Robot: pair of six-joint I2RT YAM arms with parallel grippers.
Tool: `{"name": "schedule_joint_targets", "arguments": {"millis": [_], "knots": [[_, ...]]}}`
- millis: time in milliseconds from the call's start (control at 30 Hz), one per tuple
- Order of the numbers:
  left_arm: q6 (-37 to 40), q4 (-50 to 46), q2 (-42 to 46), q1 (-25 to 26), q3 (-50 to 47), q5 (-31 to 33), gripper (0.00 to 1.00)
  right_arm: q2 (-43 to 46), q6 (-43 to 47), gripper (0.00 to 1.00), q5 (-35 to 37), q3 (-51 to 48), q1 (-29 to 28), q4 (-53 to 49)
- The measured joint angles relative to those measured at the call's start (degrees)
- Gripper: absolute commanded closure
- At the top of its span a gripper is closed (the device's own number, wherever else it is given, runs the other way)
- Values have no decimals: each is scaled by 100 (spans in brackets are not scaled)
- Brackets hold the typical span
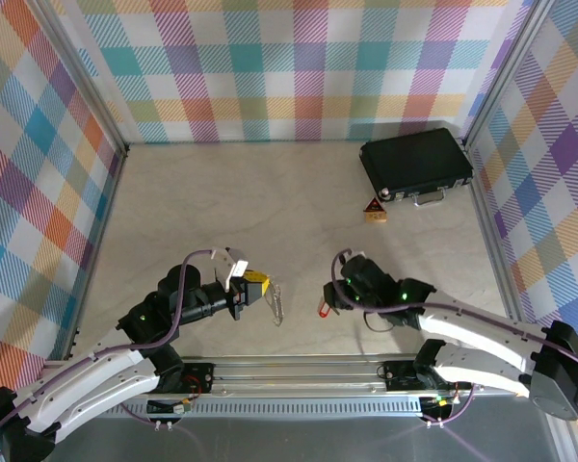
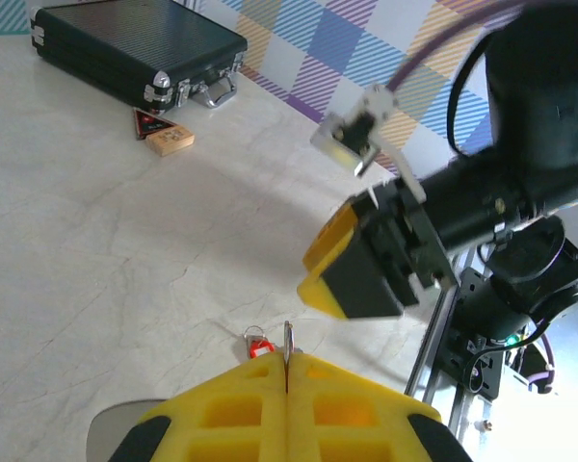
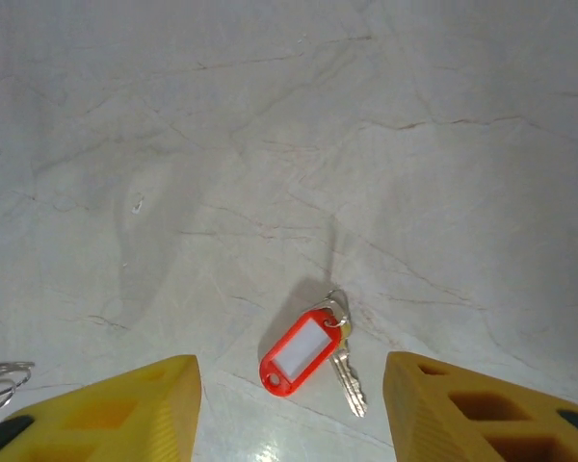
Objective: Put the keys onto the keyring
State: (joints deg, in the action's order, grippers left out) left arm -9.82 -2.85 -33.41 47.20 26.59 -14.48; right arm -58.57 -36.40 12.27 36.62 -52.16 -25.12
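Red-tagged key (image 3: 303,351) lies on table (image 3: 270,144) just below my right pincer (image 3: 291,404), spread wide; left pincer (image 2: 287,380) pinches keyring (image 2: 287,335); pick-up step in hand, I judge; next: lower, close squarely on tag.

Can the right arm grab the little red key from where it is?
Probably yes. The right hand is open and the red key lies flat on the table right between its fingers, with nothing on top of it. The keyring, pinched in the left hand, sits off to the side.
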Motion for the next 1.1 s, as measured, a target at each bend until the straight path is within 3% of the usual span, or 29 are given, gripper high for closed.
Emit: {"name": "schedule_joint_targets", "arguments": {"millis": [433,833,1100], "knots": [[0,13,37,0,-11,-79,100,-2159,1174,58,-1869,1429,1561,-1340],[-20,286,-35,0,-66,-308,100,-3624,1873,64,-2603,1836,1659,-1351],[-105,326,-33,0,-131,-387,100,-3759,2004,72,-2732,1836,1659,-1287]]}}
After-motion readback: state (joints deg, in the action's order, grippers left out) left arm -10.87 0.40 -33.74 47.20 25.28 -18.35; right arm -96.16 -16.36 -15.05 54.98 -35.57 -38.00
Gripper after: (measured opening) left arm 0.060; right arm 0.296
